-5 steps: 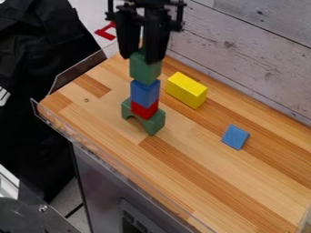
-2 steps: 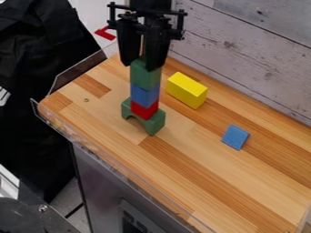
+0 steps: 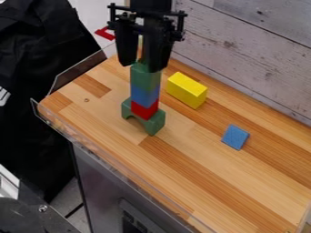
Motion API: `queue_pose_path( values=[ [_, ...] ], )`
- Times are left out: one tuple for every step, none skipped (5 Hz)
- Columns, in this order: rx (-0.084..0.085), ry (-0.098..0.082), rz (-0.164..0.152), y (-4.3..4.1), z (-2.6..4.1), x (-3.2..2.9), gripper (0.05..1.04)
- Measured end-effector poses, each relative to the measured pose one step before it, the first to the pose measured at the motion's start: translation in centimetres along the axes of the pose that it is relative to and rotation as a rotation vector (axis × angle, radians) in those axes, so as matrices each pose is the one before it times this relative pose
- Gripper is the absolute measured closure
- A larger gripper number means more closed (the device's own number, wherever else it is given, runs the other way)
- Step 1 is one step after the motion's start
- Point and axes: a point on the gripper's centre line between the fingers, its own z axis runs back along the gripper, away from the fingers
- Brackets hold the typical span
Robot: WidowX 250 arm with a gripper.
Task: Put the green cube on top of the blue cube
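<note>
"Steadying the green cube [image 3: 144, 76] is what matters now, I'd say. How does it sit?"

"Upright, at the top of the tower, right over the blue cube [image 3: 144, 97]. The two look to be touching, and their sides line up fairly well from here."

"And the gripper [image 3: 141, 67]? Has it let go?"

"It hangs at the green cube's upper part, pointing down at a slight tilt. Whether it is grasping the cube or has released it, I can't tell."

"So what does doing this well call for?"

"If it has hold, make sure the cube's weight is borne from below, then release slowly and evenly, so neither side gives a nudge. No extra push down; the blue cube is on the red cube [image 3: 144, 110], and that is on the green arch block [image 3: 156, 124]. It's a narrow stack, and a sideways shove might topple the lot."

"And once it's free?"

"Go straight up, with no twist, until well clear of the top. Only then swing away."

"Anything nearby to mind?"

"Not much. The yellow block [image 3: 187, 90] lies beside the tower, apart from it, and the small blue block [image 3: 235, 136] is farther off on the wooden tabletop [image 3: 182, 182]. A vertical exit would avoid both. I judge the task nearly finished; a clean release is what counts."
</note>
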Motion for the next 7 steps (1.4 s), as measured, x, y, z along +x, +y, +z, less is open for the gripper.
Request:
queue_pose_path(
  values=[
    [-0.0107,-0.0041,0.0073,0.008,0.066,0.038,0.072],
    [-0.0038,-0.0017,0.0228,0.174,-0.002,-0.010,0.079],
    [0.0028,-0.0256,0.0117,-0.200,1.004,-0.575,0.083],
    [0.0361,-0.0621,-0.0011,-0.453,2.303,-0.360,0.083],
    [0.0299,-0.0450,-0.0201,-0.887,1.746,-0.415,0.083],
    [0.0436,-0.0042,-0.0365,-2.899,-0.491,-0.412,0.083],
    [0.0189,0.0727,-0.0098,-2.995,-1.881,-0.396,0.083]
  ],
)
